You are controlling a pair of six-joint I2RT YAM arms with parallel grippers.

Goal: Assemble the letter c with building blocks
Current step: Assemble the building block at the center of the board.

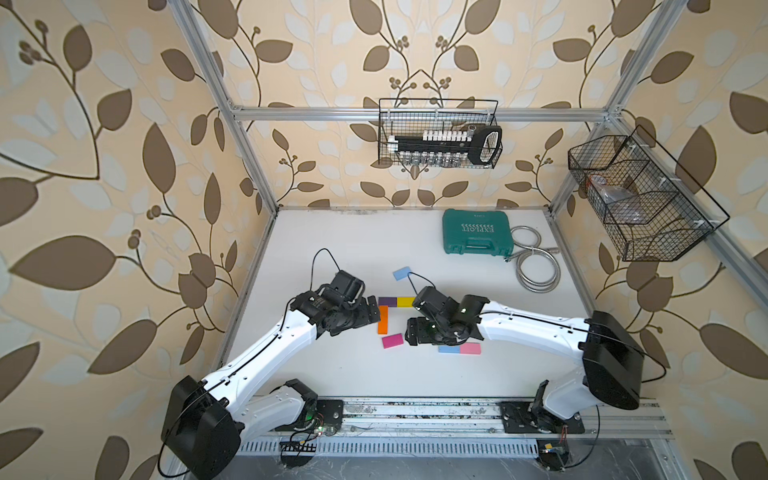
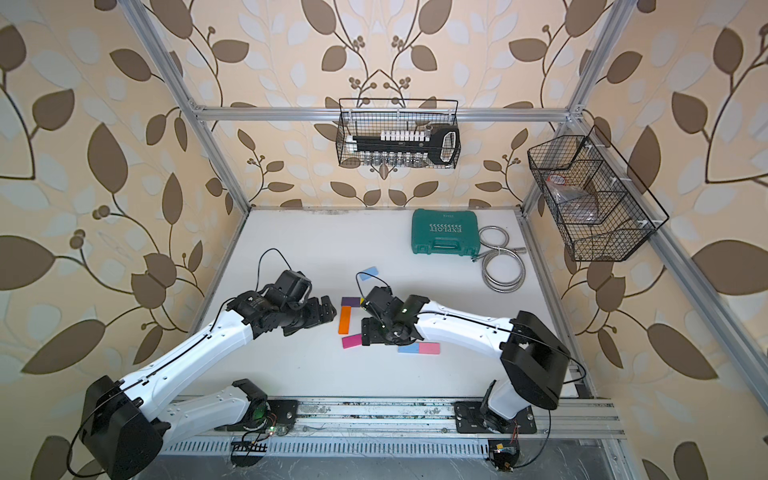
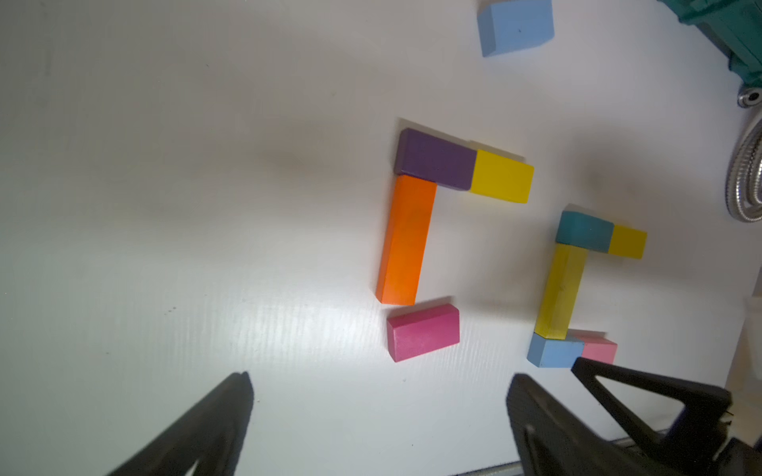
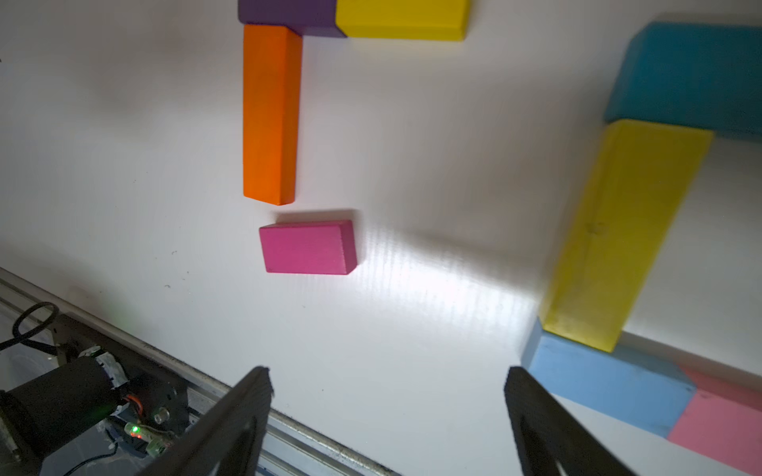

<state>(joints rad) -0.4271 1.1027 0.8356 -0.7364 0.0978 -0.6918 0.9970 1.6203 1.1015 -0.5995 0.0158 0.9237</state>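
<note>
**Pincers.** The left pincer [image 3: 379, 428] and right pincer [image 4: 387, 420] both stand wide and empty above the white counter [image 1: 353, 249].

**Letter in progress, in a top view.**
- A purple rectangular block [image 1: 386, 301] and a short yellow block [image 1: 405, 301] lie end to end as the upper stroke.
- A long orange bar [image 1: 382, 319] runs from the purple block toward 6 o'clock.
- A magenta rectangular block [image 1: 392, 340] lies at 5 o'clock of the bar's end, skewed, with a thin gap between them.
- A spare light blue block [image 1: 402, 273] sits apart at 12 o'clock.
- A finished five-block letter [image 3: 560, 290] stands at 3 o'clock, just beside the right pincer.

**Risks, as judged.**
- Squaring the magenta block could shove the orange bar off line.
- The right arm could sweep the finished letter.
- The crowded arms may clash.
</note>
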